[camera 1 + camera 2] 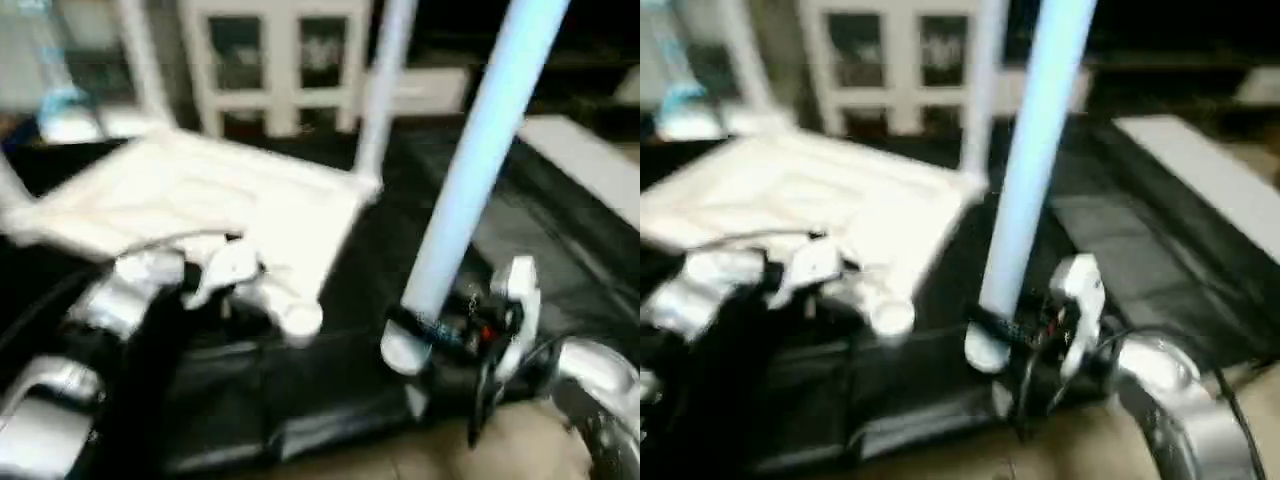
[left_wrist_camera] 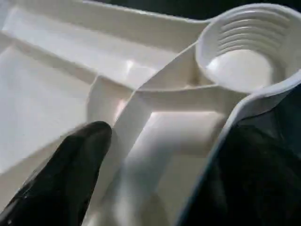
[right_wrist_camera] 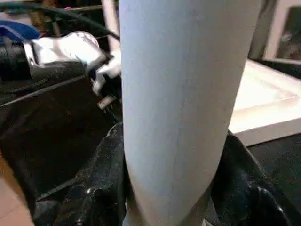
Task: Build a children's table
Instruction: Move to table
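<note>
Black matting carries the upturned top point(image 1: 210, 200); a leg point(image 1: 470, 180) is pinched by the right gripper point(image 3: 169, 188) at four o'clock, the left gripper point(image 2: 155, 174) is spread astride the rim, and seating the leg in the near socket point(image 2: 244, 52) is judged next.

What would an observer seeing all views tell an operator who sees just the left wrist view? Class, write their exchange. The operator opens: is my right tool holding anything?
Observer: Yes, the right tool is shut on a leg near its lower end; the leg rises tilted.
Operator: Is any leg standing in the table top?
Observer: A fitted leg stands at its far right corner.
Operator: What is behind it?
Observer: A white cabinet with glass doors.
</note>
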